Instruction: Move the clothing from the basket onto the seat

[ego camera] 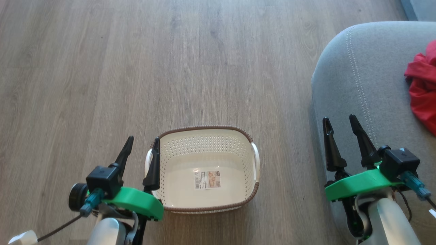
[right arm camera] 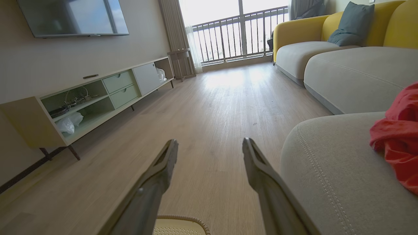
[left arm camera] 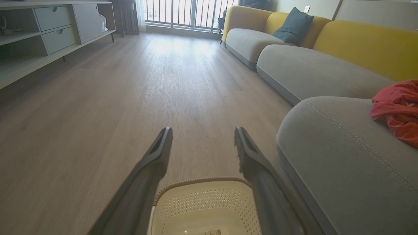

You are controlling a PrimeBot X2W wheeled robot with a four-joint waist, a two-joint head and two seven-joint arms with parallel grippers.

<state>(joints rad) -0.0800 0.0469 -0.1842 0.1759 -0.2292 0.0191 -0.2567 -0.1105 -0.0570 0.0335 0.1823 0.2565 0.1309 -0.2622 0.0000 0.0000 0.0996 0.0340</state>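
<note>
Scanning from the left, we find our left gripper spread wide, holding nothing, by the basket, which sits bare inside on the floor. Our right gripper gapes unladen at the seat edge; the clothing lies farther right on it. The transfer looks finished to us; next we need only withdraw.

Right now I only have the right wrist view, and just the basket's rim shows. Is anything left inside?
Observer: No. In the head view the basket holds nothing but a label on its bottom.
Operator: Where's the left pincer?
Observer: The left pincer is open and holds nothing, at the basket's left side; its inner finger overlaps the left handle.
Operator: Does the basket touch the seat?
Observer: No; a strip of floor lies between it and the seat.
</note>
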